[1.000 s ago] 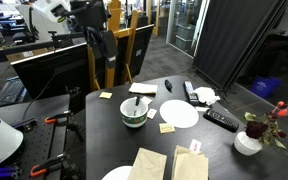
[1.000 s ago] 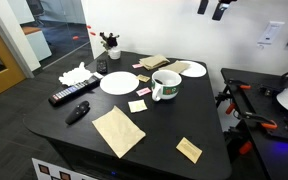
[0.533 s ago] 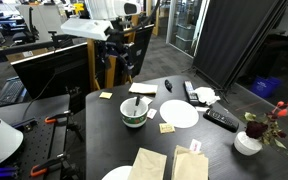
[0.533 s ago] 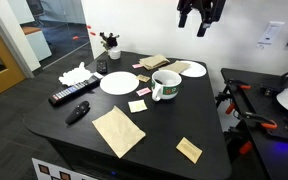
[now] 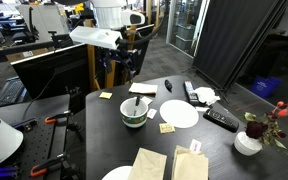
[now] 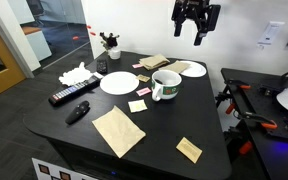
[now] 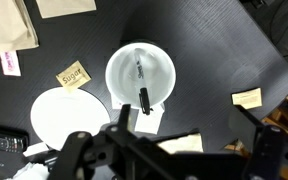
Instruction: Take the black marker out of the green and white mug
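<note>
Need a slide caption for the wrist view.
Overhead wrist view: slim black marker resting inside the round white mug, beside a flat white plate, on the black table.

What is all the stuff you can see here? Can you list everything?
table: one, black, under everything
green and white mug: one, white with a green band, middle of the table
black marker: one, black, inside the mug
plates: two, white, near the mug
remotes: at least two, black, toward a table edge
vase: one, white with red flowers, at a table corner
sugar packets: several, yellow, scattered around the mug
paper sheets: a few, tan, flat on the table
tissue: one, white, crumpled, beside the remotes
gripper: one, black, open, high above the table
</note>
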